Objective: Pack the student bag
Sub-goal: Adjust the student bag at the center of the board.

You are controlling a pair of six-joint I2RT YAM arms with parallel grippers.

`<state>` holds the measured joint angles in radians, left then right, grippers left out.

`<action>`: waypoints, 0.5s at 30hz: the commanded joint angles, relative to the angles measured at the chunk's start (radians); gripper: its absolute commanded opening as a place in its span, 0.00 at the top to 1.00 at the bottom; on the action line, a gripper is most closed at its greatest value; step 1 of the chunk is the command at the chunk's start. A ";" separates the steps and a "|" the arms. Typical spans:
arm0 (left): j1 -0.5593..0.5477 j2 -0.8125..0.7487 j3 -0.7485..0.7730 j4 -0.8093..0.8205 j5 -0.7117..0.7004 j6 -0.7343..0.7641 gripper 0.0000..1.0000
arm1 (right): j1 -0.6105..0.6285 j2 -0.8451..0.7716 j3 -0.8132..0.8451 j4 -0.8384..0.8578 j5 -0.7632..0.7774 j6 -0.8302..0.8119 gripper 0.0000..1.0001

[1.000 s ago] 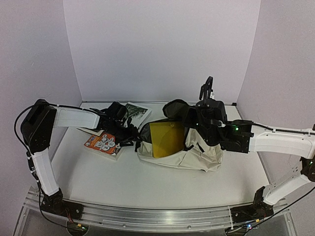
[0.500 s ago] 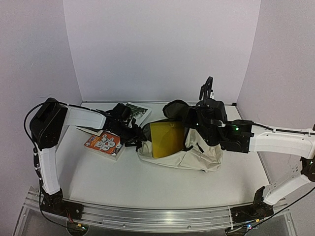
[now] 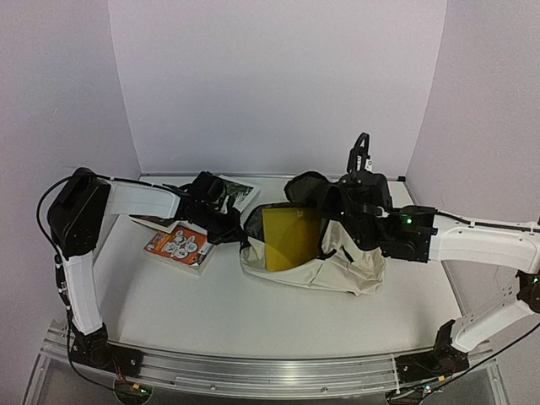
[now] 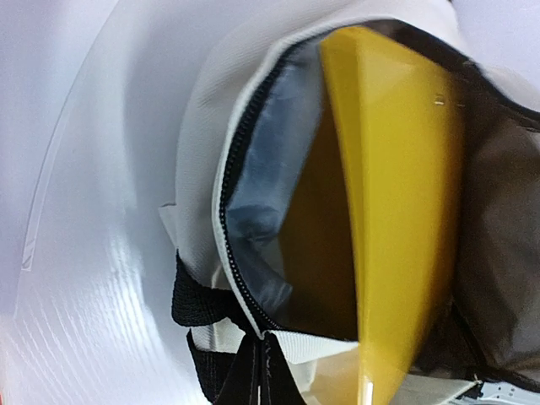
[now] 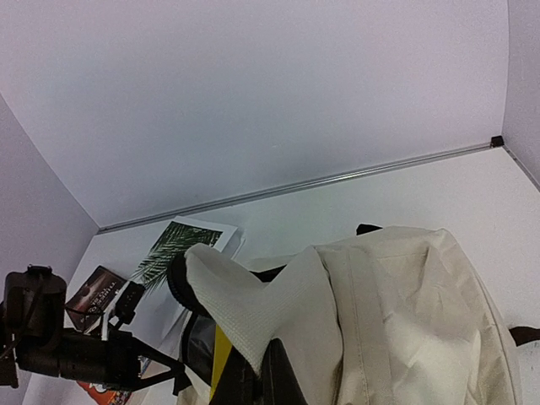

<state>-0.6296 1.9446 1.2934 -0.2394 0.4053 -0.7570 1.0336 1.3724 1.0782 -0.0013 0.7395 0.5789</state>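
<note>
The white-and-black left arm (image 3: 135,200) stretches low toward the middle. Its left gripper (image 4: 257,371) has its jaws pinched together on the mouth rim of the cream fabric backpack (image 4: 202,169). The white-and-black right arm (image 3: 481,240) reaches inward, and its right gripper (image 5: 268,375) is clamped on cream cloth that rises just above its jaws.

A matte white surface (image 3: 253,312) spreads under and around the left tool (image 3: 234,233), glossy enough just beside it to carry a soft pale sheen; a plain pale lilac-white back wall (image 3: 270,84) rises beyond the right tool (image 5: 257,375); a thin metal strip (image 5: 295,186) runs along the seam where that wall meets the surface; a matching side wall (image 3: 51,84) stands outward of the left tool, another side wall (image 3: 489,84) outward of the right tool; a ribbed aluminium rail (image 3: 253,367) edges the surface on the near side, well behind both tools; the light is even and diffuse, with faint shadows.
</note>
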 commanded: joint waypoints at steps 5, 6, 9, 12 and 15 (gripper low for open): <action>-0.009 -0.293 -0.112 0.106 0.060 0.174 1.00 | -0.142 -0.027 0.055 0.003 0.038 0.050 1.00; -0.009 -0.357 -0.135 0.104 0.058 0.200 1.00 | -0.181 -0.029 0.057 -0.023 0.022 0.052 1.00; -0.008 -0.420 -0.157 0.083 0.044 0.211 1.00 | -0.220 -0.032 0.061 -0.031 0.010 0.054 1.00; -0.008 -0.470 -0.195 0.080 0.041 0.201 1.00 | -0.236 -0.036 0.061 -0.033 0.007 0.048 1.00; -0.009 -0.506 -0.255 0.161 0.097 0.189 1.00 | -0.238 -0.026 0.057 -0.035 -0.001 0.033 1.00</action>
<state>-0.6456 1.5154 1.1030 -0.1898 0.4511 -0.5903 0.8028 1.3705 1.0939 -0.0444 0.7288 0.6220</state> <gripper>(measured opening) 0.008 0.010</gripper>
